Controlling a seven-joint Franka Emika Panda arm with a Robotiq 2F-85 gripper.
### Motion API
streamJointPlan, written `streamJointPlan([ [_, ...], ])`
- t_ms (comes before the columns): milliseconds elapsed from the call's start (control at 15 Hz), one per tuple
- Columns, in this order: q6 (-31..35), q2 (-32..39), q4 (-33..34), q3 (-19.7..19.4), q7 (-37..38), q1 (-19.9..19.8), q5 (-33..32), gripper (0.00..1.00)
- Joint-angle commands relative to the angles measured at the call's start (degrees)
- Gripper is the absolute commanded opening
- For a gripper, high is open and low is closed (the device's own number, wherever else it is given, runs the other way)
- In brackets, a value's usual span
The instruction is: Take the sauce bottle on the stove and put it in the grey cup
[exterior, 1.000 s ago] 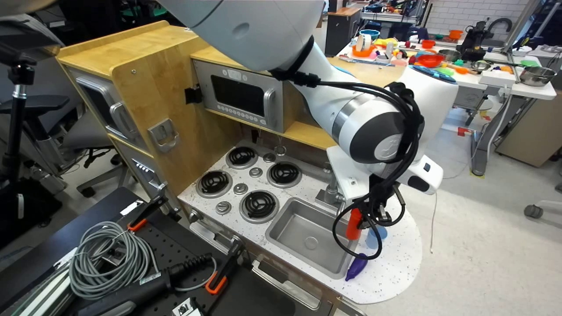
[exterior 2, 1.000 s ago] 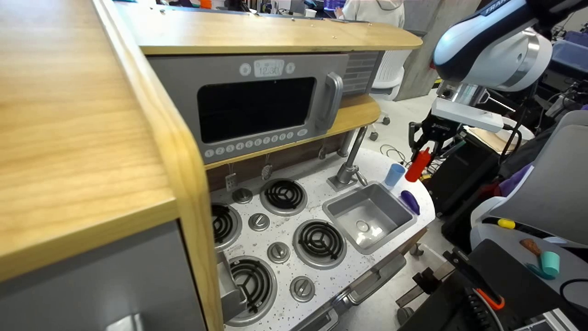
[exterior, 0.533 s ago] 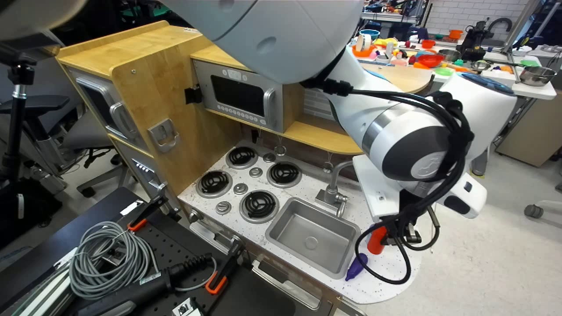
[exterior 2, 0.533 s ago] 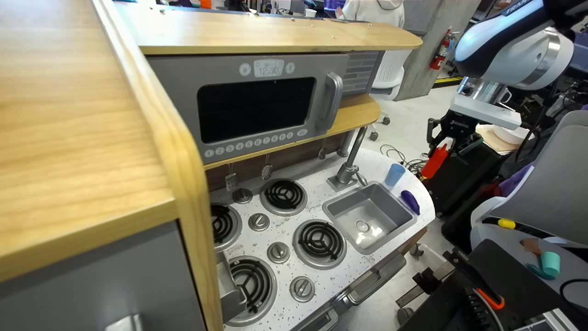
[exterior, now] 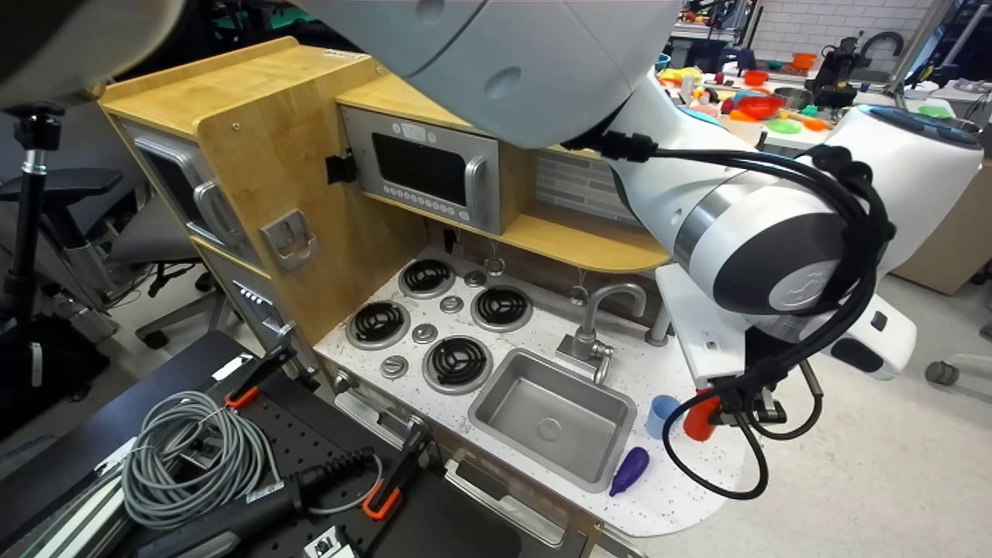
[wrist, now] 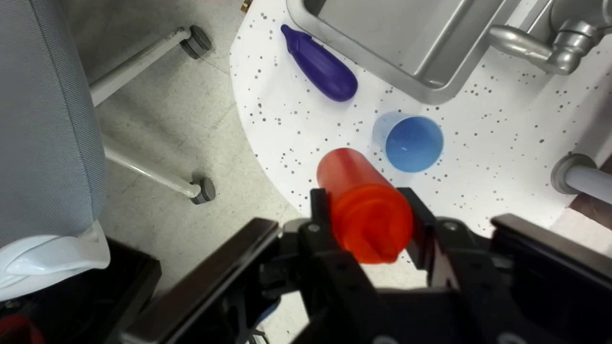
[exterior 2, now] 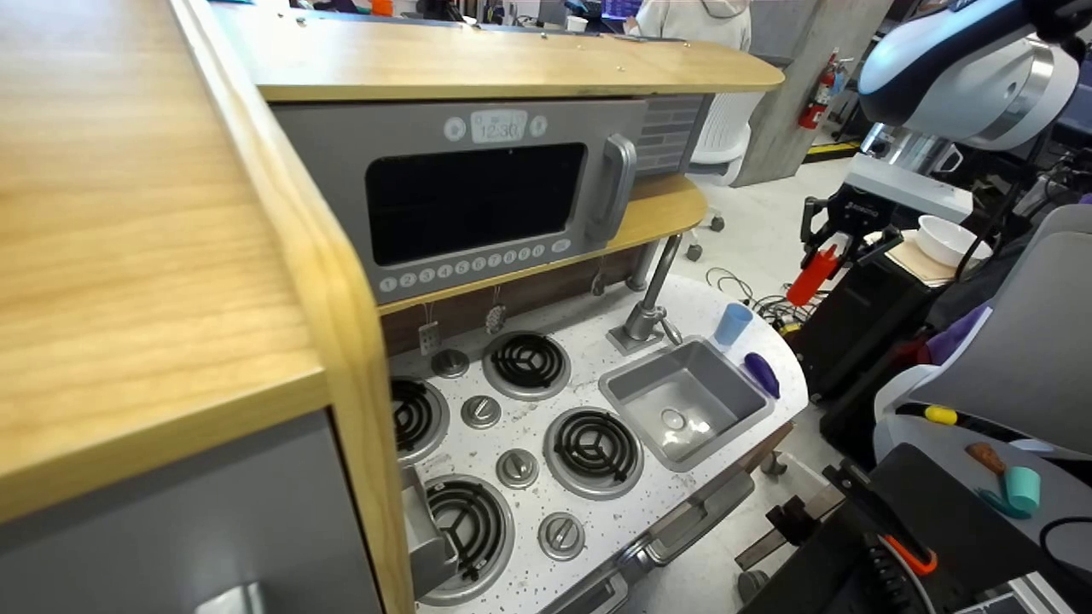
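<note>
The red sauce bottle (exterior: 700,422) is held tilted in the air by my gripper (exterior 2: 832,252), which is shut on its upper part. In the wrist view the bottle (wrist: 349,169) lies between both black fingers (wrist: 321,210), cap toward the camera. It is over the rounded end of the white counter, beside a blue cup (wrist: 415,144) that stands upright and open on the counter. The blue cup also shows in both exterior views (exterior: 661,415) (exterior 2: 732,324). No grey cup shows. The stove (exterior 2: 520,422) with black burners is on the far side of the sink, with no bottle on it.
The grey sink (exterior: 511,407) with its faucet (exterior: 593,318) is beside the blue cup. A purple toy eggplant (wrist: 322,67) lies on the counter by the sink. The wooden shelf with microwave (exterior 2: 478,196) stands above the back. A chair (wrist: 52,110) stands past the counter edge.
My gripper has carried the red bottle outward, away from the sink and past the blue cup, which is less hidden behind it. The grip has stayed shut on the bottle.
</note>
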Motion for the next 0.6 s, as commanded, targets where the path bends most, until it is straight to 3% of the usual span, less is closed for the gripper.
streamJointPlan([
  [0, -1.44, 2.27, 4.99, 0.38, 0.8, 0.14, 1.28, 0.14],
  [533, -4.99, 6.2, 12.46, 0.56, 3.94, 1.52, 0.24, 0.14],
])
